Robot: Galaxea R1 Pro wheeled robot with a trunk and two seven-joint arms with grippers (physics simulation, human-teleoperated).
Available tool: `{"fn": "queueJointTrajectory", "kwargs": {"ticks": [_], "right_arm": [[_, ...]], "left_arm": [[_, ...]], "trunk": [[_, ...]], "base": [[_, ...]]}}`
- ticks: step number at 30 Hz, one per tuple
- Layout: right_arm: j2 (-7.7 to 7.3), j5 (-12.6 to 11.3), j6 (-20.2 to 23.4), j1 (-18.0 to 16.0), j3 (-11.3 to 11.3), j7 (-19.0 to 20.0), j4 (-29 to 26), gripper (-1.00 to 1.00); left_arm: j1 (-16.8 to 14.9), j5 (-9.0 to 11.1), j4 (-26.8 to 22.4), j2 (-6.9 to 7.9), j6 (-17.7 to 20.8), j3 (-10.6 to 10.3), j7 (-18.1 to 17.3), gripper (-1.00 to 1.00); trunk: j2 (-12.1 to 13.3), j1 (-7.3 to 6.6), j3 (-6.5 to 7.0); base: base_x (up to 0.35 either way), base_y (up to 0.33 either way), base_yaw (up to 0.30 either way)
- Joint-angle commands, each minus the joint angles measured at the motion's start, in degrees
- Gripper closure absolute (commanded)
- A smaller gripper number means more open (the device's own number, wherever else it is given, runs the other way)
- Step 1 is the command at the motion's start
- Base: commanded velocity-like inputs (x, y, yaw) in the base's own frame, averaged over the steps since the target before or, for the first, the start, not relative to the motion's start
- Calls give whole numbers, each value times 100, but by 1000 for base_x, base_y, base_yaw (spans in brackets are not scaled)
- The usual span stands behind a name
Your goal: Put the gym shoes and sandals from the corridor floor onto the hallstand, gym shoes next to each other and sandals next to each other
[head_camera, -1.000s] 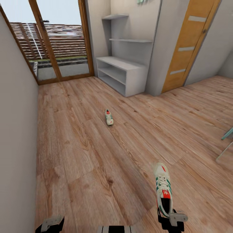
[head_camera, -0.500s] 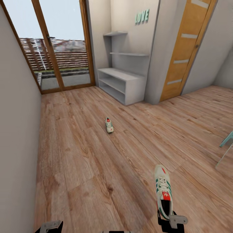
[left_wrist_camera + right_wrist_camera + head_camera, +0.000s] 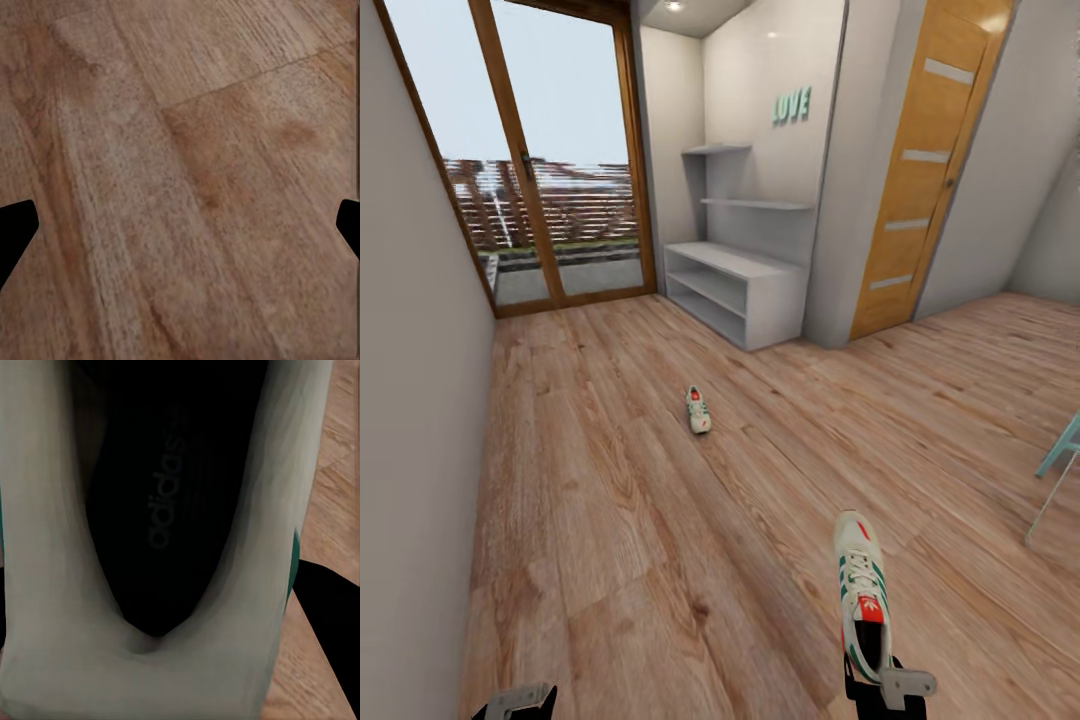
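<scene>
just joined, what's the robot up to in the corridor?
The right end effector grips one gym shoe by the heel, toe pointing away from the robot, above the wood floor. The second gym shoe lies on the floor farther ahead, short of the hallstand by the wall. The left end effector is open over bare planks. The hallstand's visible surfaces look bare.

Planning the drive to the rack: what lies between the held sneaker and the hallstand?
In the head view, the second gym shoe lies on the wood floor between the held sneaker and hallstand.
</scene>
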Motion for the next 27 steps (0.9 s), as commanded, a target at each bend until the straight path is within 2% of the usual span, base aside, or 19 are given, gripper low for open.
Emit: {"fn": "queueJointTrajectory", "kwargs": {"ticks": [1, 6, 17, 27], "right_arm": [[0, 51, -4, -2, 5, -53, 5, 100], [0, 59, 4, -1, 7, -45, 6, 100], [0, 69, 8, -2, 7, -43, 6, 100], [-7, 68, 8, -1, 7, -36, 6, 100]], "left_arm": [[-3, 30, 6, -3, -9, 34, -59, -100], [-3, 30, 6, -7, -10, 32, -59, -100], [-3, 40, 6, -13, -10, 31, -59, -100], [-3, 38, 15, -18, -3, 32, -59, -100]], "trunk": [[0, -3, 27], [7, -16, 183], [448, -258, 478], [849, -478, 665]], "base": [[0, 0, 0], [0, 0, 0], [0, 0, 0], [0, 0, 0]]}}
